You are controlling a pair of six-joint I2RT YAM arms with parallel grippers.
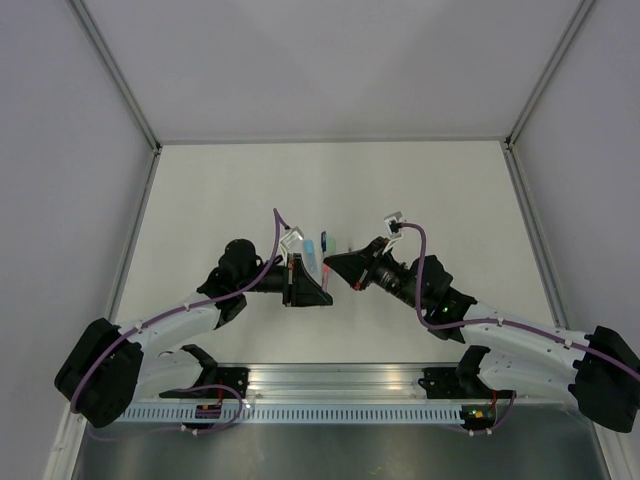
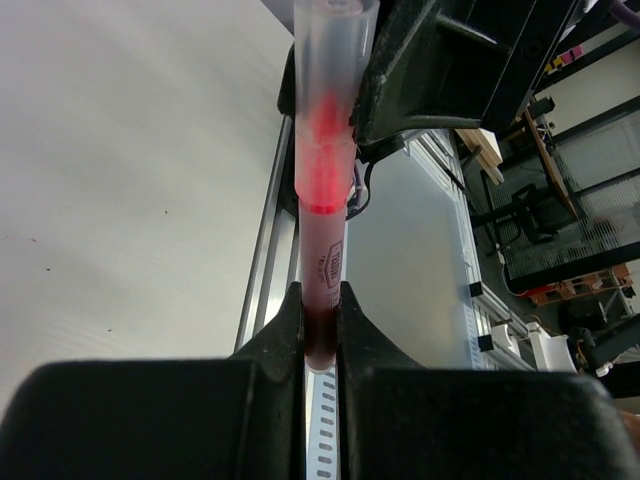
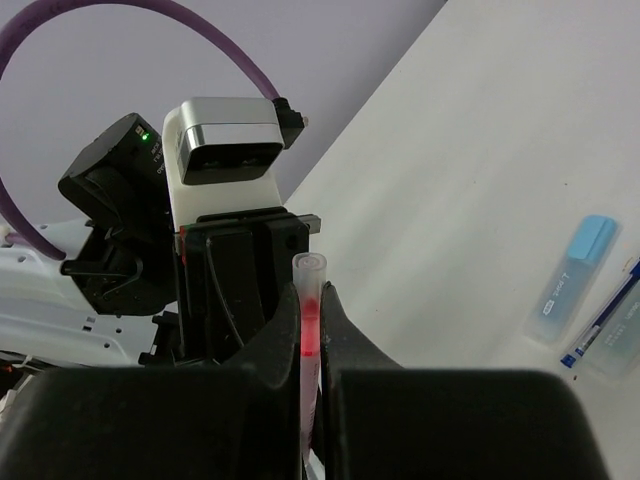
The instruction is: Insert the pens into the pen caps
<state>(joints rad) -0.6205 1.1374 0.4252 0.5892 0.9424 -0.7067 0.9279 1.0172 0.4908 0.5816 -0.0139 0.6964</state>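
Left wrist view: left gripper (image 2: 322, 305) pinches the red-pink pen (image 2: 322, 262), right gripper (image 3: 310, 300) pinches the pale cap (image 2: 326, 110) over its tip
Both pairs of jaws are pressed tight on the thin tube, held in the air over the counter (image 1: 230, 190) between the two arms. Red shows through the translucent cap, but how deep the pen sits inside is hard to make out. From the top external view the black grippers hide only part of it. Just beyond them on the counter lie a light blue highlighter (image 3: 575, 280) and a blue pen (image 3: 603, 322), with a second pale highlighter (image 3: 625, 345) cut off by the edge
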